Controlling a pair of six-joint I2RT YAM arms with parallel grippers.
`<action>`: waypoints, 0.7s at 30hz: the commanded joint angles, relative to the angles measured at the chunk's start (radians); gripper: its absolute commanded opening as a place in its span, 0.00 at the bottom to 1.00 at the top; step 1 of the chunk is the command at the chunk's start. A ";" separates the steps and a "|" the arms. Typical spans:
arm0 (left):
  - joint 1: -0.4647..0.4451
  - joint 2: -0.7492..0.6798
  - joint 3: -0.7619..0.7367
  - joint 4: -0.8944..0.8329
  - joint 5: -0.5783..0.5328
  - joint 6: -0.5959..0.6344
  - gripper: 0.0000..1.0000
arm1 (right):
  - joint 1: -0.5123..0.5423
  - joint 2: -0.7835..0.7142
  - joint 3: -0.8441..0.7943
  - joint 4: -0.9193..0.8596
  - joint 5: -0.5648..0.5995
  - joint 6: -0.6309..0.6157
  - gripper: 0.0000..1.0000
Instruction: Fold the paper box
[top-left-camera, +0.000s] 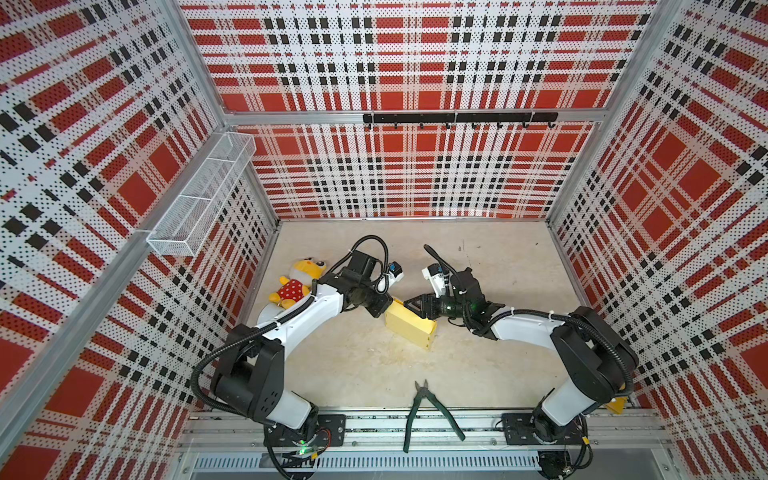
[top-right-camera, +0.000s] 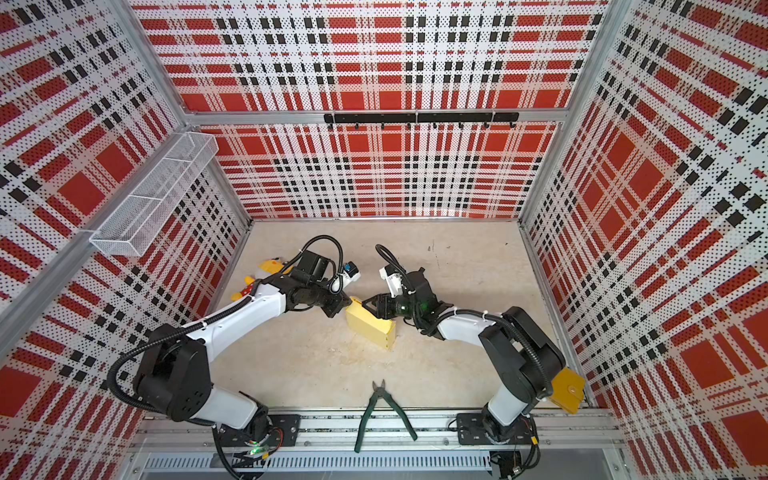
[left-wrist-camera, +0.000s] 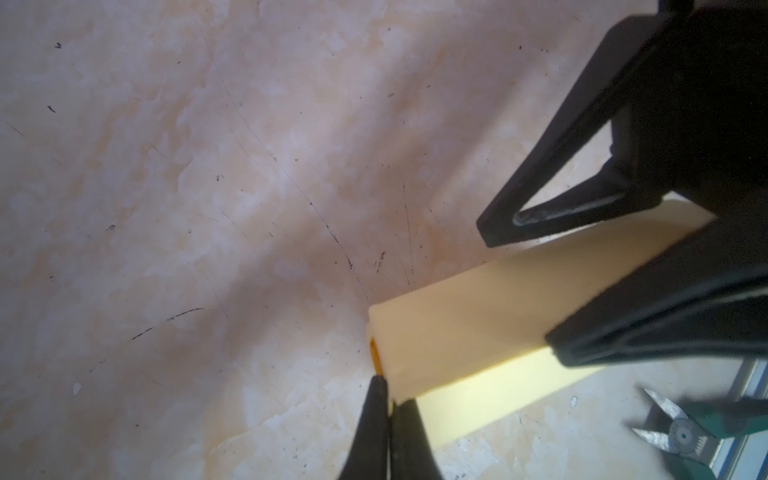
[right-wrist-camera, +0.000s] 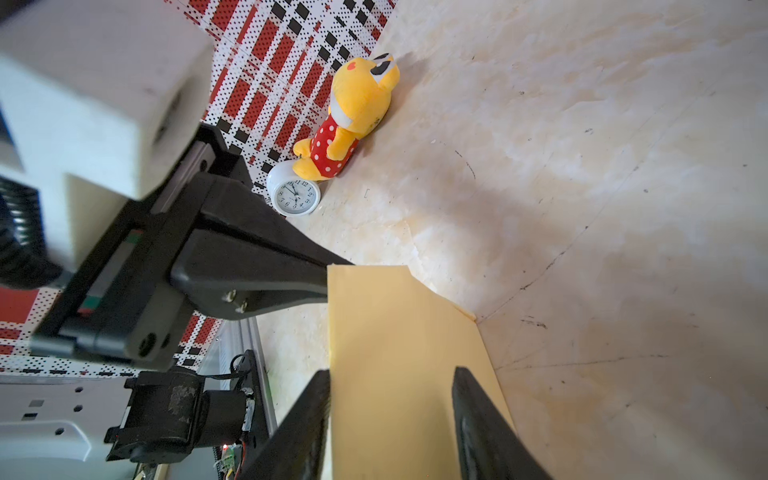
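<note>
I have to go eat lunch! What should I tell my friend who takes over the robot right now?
Left gripper: shut, pinching a thin edge at one end of the paper box.
Right gripper: jaws straddle the box's width but don't clamp it yet.
Box: on the table, between the two arms.
Done: it already looks like a closed rectangular box.
Left: the pinched end seems not fully tucked; finish that, then let go.

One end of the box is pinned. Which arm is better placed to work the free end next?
Right, probably. The left gripper is shut on one end of the paper box, anchoring it. The right gripper straddles the box, and the free end lies on its side.
</note>
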 joint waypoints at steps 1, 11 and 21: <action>-0.012 0.029 0.001 -0.045 -0.021 0.018 0.00 | -0.003 0.036 0.014 0.002 0.000 -0.019 0.45; -0.011 0.028 0.007 -0.045 -0.020 0.012 0.02 | 0.038 0.062 0.059 -0.134 0.048 -0.127 0.44; -0.006 0.001 -0.011 -0.046 -0.031 0.012 0.11 | 0.066 0.068 0.063 -0.190 0.125 -0.191 0.43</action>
